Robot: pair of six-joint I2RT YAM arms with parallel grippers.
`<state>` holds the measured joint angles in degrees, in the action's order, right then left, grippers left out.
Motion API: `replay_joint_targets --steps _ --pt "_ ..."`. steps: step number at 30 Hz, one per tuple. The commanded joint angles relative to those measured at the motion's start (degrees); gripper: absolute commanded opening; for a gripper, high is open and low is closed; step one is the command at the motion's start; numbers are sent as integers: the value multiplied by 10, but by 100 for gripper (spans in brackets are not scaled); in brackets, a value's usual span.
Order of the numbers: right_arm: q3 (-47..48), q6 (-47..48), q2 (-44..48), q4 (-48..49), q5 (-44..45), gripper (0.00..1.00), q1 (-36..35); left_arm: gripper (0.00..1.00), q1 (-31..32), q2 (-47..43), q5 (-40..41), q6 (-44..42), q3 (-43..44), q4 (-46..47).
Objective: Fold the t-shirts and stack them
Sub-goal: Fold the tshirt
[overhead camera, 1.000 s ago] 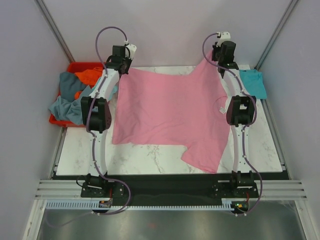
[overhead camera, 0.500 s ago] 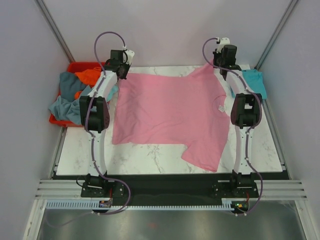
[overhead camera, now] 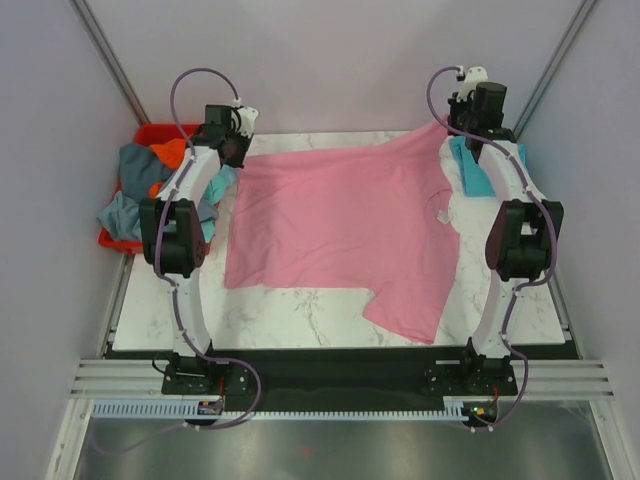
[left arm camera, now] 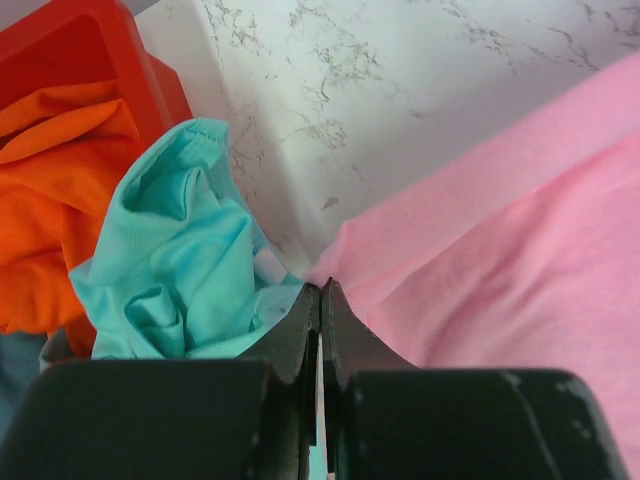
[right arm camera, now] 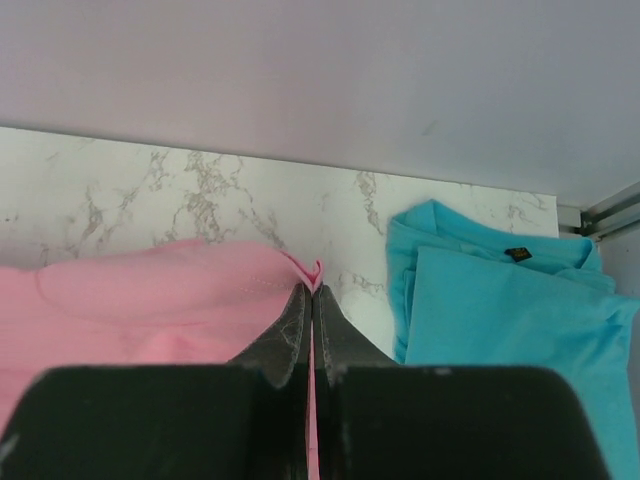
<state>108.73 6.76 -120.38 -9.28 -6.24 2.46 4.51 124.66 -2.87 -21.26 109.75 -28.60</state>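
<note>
The pink t-shirt (overhead camera: pixel 340 225) lies spread on the marble table (overhead camera: pixel 300 312), one sleeve reaching the near edge. My left gripper (overhead camera: pixel 233 150) is shut on the shirt's far left corner, and the pink cloth (left arm camera: pixel 520 230) runs to the closed tips (left arm camera: pixel 320 291). My right gripper (overhead camera: pixel 457 127) is shut on the far right corner. In the right wrist view a pink fold (right arm camera: pixel 130 310) pokes out between the closed tips (right arm camera: pixel 312 288). The far edge is stretched between both grippers. A folded teal t-shirt (overhead camera: pixel 478 172) lies at the far right and also shows in the right wrist view (right arm camera: pixel 500 320).
A red bin (overhead camera: pixel 150 135) stands at the table's far left corner, holding an orange shirt (left arm camera: pixel 50 190) and grey-blue shirts (overhead camera: pixel 130 200). A crumpled mint shirt (left arm camera: pixel 170 270) lies right beside my left gripper. Walls close in behind and at both sides.
Both grippers have moved apart, the left to the left and the right to the right and higher, pulling the pink shirt's far edge wider.
</note>
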Motion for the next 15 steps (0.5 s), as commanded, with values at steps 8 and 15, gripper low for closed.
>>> replay_joint_targets --steps 8,15 --pt "-125 19 123 -16 -31 0 -3 2 -10 -125 -44 17 -102 14" --pt "-198 20 184 -17 -37 0 -3 2 -10 -170 -51 23 -154 15"
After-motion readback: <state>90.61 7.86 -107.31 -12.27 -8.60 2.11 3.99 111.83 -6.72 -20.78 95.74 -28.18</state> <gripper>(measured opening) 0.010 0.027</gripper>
